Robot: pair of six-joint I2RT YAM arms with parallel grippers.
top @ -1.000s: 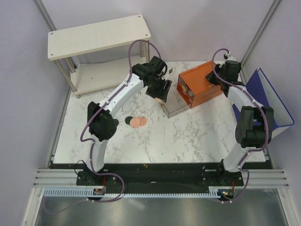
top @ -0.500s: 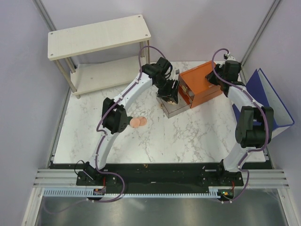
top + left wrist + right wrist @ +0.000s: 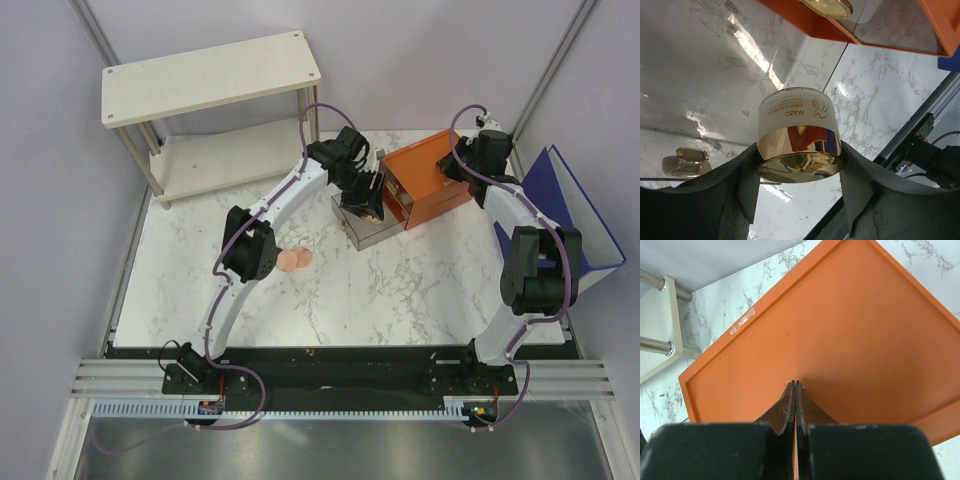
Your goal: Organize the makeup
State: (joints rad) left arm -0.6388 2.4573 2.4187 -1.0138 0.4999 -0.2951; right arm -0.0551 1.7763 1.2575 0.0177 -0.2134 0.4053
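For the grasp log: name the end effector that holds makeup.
The left end effector, clamped on the gold-rimmed jar; the right end effector is shut empty.

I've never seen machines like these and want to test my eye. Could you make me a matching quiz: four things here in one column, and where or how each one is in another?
Things:
1. gold-rimmed jar
2. peach-pink discs
3. right tool
4. orange box

Places or states:
A. lying loose on the marble table
B. shut, nothing between its fingers
C. gripped by the left tool
D. standing at the table's back right, its drawer pulled out

Pairs: 1-C, 2-A, 3-B, 4-D
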